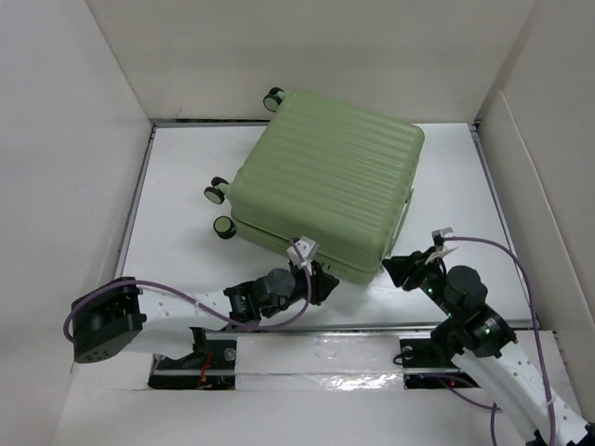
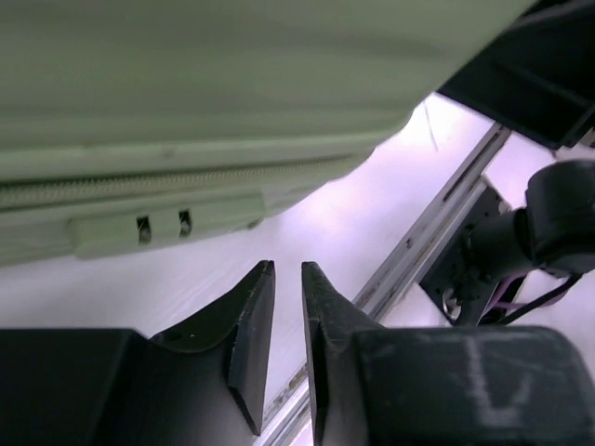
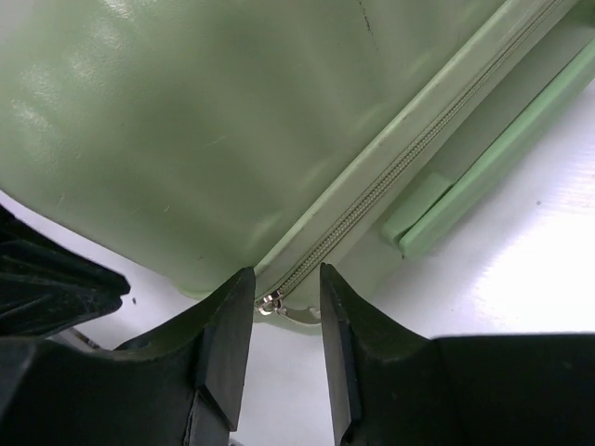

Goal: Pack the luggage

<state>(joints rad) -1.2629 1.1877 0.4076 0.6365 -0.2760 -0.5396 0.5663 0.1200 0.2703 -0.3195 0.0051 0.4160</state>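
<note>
The left hand is hovering by the near edge of the table, fingers almost pressed together with a slit between, pinching nothing. The closed green suitcase is lying flat mid-table, reaching toward the far edge. The right hand is standing partly spread, fingers straddling the zipper pull at the suitcase's near right corner

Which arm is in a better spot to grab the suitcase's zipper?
Right, probably. The right tool is open, with the zipper pull of the luggage right in its gap. The left tool faces the shell, barely open, holding nothing.
</note>
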